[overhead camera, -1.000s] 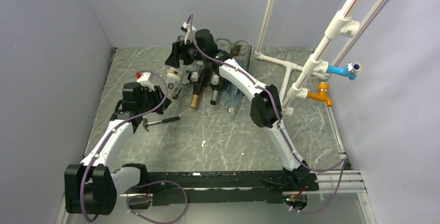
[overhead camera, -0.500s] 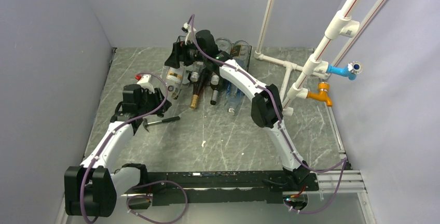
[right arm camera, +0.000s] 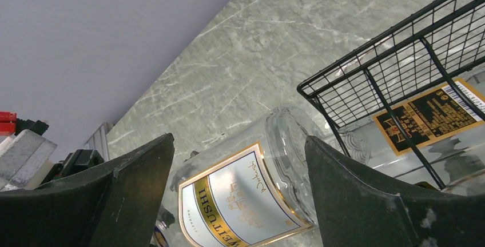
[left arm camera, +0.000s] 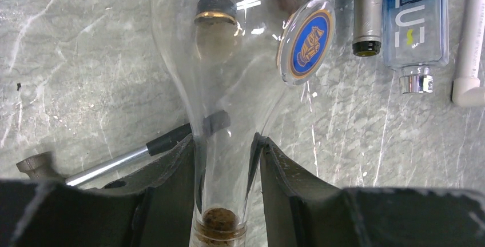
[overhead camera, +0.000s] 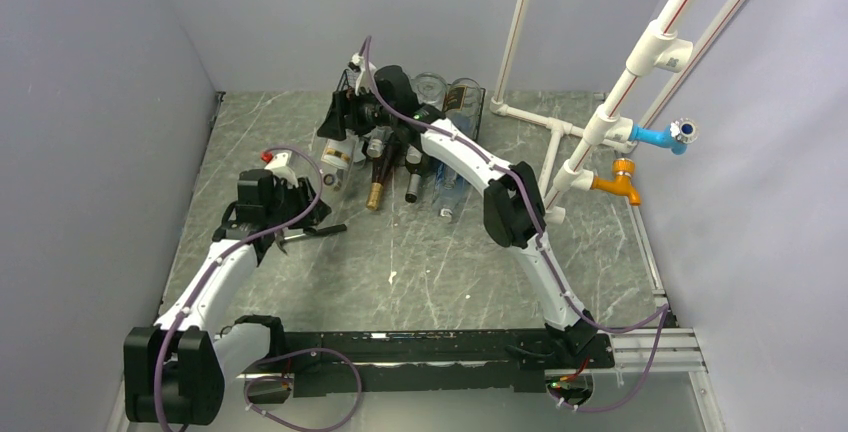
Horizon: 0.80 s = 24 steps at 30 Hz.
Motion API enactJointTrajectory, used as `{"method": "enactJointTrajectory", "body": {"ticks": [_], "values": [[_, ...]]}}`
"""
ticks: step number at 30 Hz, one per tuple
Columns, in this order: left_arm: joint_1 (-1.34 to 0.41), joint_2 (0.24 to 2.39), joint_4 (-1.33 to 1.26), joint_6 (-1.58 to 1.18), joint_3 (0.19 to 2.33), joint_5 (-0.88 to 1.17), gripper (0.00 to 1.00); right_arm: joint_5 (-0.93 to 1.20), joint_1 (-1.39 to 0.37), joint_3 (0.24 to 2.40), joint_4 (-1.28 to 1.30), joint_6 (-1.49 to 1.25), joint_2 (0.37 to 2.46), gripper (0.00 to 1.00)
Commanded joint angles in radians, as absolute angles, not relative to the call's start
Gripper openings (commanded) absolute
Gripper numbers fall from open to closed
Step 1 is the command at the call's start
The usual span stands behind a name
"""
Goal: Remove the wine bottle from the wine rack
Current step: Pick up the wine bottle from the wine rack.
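Wine bottle (left arm camera: 229, 87) farther from wine rack (right arm camera: 372, 87), neck between left fingers (left arm camera: 171, 172)

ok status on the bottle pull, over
left jaws shut on clear bottle neck. right jaws open, straddling its base beside the rack. metal tool lying by the neck.

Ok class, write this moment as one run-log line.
left gripper: shut on clear bottle neck | right gripper: jaws astride bottle base, contact unclear | wine rack: bottle base outside its corner

Grey marble tabletop (overhead camera: 440, 267), lavender walls (overhead camera: 95, 102), white pipe frame (overhead camera: 658, 50)
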State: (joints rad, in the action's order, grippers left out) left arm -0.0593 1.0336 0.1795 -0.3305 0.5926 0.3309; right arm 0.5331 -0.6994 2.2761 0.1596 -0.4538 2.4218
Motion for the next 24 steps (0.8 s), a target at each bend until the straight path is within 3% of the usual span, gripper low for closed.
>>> {"method": "enactJointTrajectory", "body": {"ticks": [1, 24], "values": [[-0.051, 0.980, -0.128, -0.360, 0.635, 0.307, 0.00, 0.734, -0.817, 2.256, 0.206, -0.532, 2.338, 0.86], [-0.051, 0.850, -0.002, -0.415, 0.608, 0.250, 0.00, 0.751, -0.871, 2.166, 0.203, -0.546, 2.307, 0.86]]}}
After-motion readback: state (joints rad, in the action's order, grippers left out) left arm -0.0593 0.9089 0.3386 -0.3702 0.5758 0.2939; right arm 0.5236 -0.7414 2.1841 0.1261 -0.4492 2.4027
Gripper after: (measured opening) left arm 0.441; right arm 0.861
